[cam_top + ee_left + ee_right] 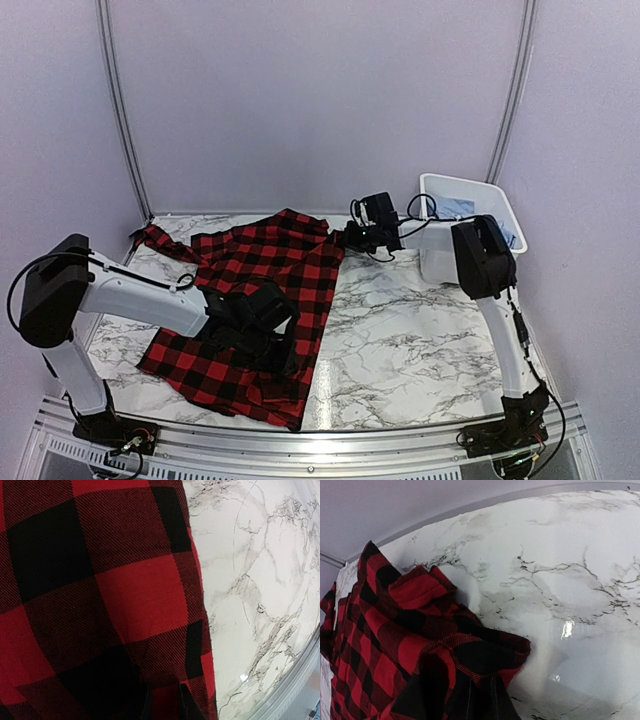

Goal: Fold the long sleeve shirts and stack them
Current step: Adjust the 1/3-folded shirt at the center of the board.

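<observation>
Nearest, the left gripper pinches the soft, woven checked shirt, its fingers mostly buried in cloth. The shirt lies rumpled on the marble table. Farther off, the right gripper clamps a bunched corner near a white plastic tub.

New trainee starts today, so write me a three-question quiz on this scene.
1. What lies in the tub?
2. Which gripper pinches the far corner of the shirt? A left, B right, C neither.
3. True or false: the shirt lies in the tub.

Key
1. Blue cloth.
2. B, the right gripper.
3. False. It lies spread on the table.
</observation>
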{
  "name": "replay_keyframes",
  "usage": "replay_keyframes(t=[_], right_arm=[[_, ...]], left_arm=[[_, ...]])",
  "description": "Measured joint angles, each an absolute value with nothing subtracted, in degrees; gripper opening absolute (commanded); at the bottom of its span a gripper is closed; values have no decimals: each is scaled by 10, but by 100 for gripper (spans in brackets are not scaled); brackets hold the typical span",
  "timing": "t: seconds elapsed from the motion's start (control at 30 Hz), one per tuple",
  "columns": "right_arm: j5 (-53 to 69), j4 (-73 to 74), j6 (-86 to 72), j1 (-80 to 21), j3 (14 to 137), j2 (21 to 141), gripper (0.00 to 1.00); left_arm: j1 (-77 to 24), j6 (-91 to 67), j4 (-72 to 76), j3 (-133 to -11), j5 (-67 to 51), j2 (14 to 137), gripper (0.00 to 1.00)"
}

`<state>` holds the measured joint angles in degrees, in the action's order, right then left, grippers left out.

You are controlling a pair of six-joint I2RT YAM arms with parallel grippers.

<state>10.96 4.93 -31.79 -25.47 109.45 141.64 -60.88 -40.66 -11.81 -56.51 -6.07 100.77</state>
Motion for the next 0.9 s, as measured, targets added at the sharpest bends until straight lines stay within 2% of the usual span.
replay_keyframes(t=[0.5,0.57,0.63,0.73,0.8,0.9], right_arm=[[93,112,-256,-254,1279,1480,0],[93,117,-249,-253,1280,1480,12],[93,126,-244,-251,1280,1481,33],[89,142,-232,-248,1280,1481,50],[85,152,-223,-247,1280,1481,52],[80,176,-214,-245,1280,1478,50]], left_arm=[[-611,-406,-106,-588,-62,1040,19],[-613,-406,-107,-598,-65,1046,19],[-615,-406,-109,-607,-66,1054,20],[-616,-407,-112,-618,-69,1058,24],[-616,-408,-117,-623,-70,1058,28],[-616,-411,-120,-633,-68,1056,29]])
